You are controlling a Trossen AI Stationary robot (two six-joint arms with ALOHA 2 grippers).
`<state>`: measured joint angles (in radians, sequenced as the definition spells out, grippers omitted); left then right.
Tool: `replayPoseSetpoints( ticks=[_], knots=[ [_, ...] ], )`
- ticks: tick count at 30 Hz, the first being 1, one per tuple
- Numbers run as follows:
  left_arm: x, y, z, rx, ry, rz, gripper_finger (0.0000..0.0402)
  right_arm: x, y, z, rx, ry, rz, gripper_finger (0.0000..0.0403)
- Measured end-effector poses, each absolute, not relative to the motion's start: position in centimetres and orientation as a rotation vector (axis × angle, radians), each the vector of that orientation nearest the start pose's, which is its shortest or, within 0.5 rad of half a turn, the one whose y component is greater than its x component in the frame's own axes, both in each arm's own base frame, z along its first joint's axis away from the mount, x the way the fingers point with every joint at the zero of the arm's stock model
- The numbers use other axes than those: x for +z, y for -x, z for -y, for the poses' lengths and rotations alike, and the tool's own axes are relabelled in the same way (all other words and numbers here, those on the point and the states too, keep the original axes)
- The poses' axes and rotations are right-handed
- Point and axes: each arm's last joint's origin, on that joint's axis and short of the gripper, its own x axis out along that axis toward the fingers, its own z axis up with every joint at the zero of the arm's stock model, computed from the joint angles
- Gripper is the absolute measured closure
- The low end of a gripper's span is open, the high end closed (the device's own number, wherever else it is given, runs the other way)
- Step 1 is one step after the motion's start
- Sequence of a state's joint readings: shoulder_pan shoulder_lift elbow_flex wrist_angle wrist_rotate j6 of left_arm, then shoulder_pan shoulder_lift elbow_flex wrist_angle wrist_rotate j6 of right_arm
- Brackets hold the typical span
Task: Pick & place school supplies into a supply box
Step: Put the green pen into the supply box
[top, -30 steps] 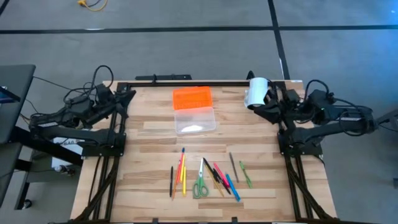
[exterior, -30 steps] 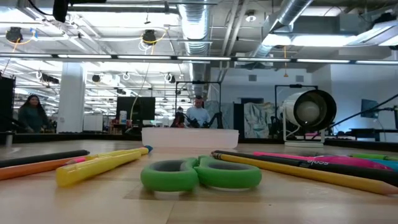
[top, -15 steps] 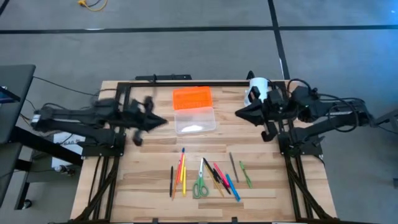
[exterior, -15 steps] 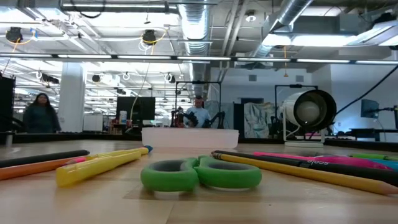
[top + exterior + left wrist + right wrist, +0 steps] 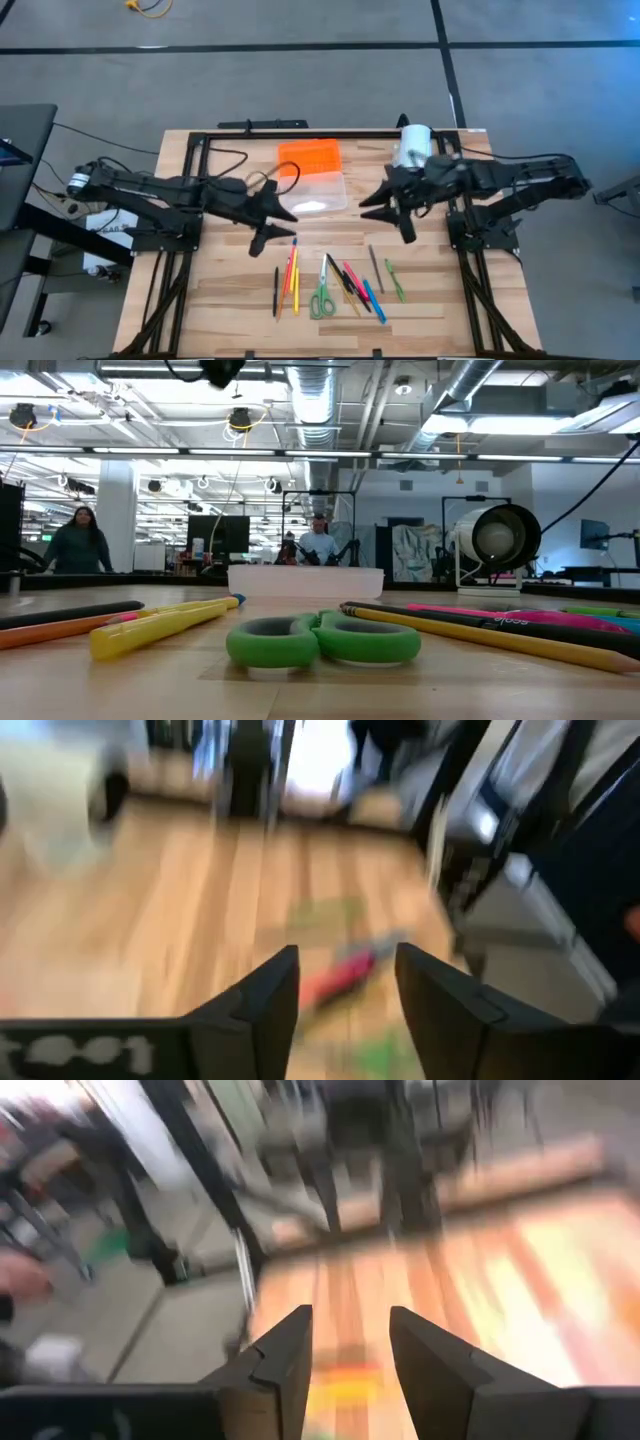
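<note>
The school supplies lie in a loose row near the table's near edge: a black pen (image 5: 276,292), orange and yellow pencils (image 5: 292,276), green-handled scissors (image 5: 321,296), red, pink and blue pens (image 5: 360,290), a brown pencil (image 5: 375,268) and a green pen (image 5: 395,280). The scissors (image 5: 320,640) also show close up in the low view. The supply box (image 5: 313,193) is clear and lies open, with its orange lid (image 5: 308,158) on its far side. My left gripper (image 5: 277,222) is open, in the air just left of the box. My right gripper (image 5: 388,215) is open, just right of the box.
A white cylinder (image 5: 412,146) stands at the table's far right, behind my right arm. Bare wood (image 5: 220,290) lies left and right of the supplies. In the low view, people (image 5: 80,540) stand in the room beyond the table.
Both arms have swung out from the table's far corners toward its middle. My left gripper has gone right and toward the near edge, to the box's left side. My right gripper has gone left and toward the near edge, to the box's right side. Nothing on the table has moved.
</note>
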<state>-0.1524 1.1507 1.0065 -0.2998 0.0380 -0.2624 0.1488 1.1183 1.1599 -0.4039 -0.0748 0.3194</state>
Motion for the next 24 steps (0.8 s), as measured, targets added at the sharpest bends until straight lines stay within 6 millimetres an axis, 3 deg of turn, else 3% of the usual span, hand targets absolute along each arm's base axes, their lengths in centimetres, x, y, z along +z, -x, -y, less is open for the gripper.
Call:
replayPoseSetpoints(
  ticks=[6, 10, 17, 24],
  knots=[
    [30.1, -23.4, 4.9, -0.070, 0.319, -0.773, 0.0229, 33.0, -23.9, -5.6, -0.007, -0.374, -0.795, 0.0280],
    [29.5, -22.9, 5.7, -0.008, 0.278, -0.835, 0.0236, 30.1, -23.8, -7.2, -0.175, -0.439, -1.017, 0.0286],
    [28.7, -22.6, 6.1, 0.112, 0.189, -0.826, 0.0245, 27.0, -23.8, -10.3, -0.438, -0.644, -1.160, 0.0284],
    [27.8, -22.3, 5.7, 0.214, 0.126, -0.832, 0.0247, 23.9, -23.3, -14.8, -0.594, -0.766, -1.228, 0.0284]
  ],
)
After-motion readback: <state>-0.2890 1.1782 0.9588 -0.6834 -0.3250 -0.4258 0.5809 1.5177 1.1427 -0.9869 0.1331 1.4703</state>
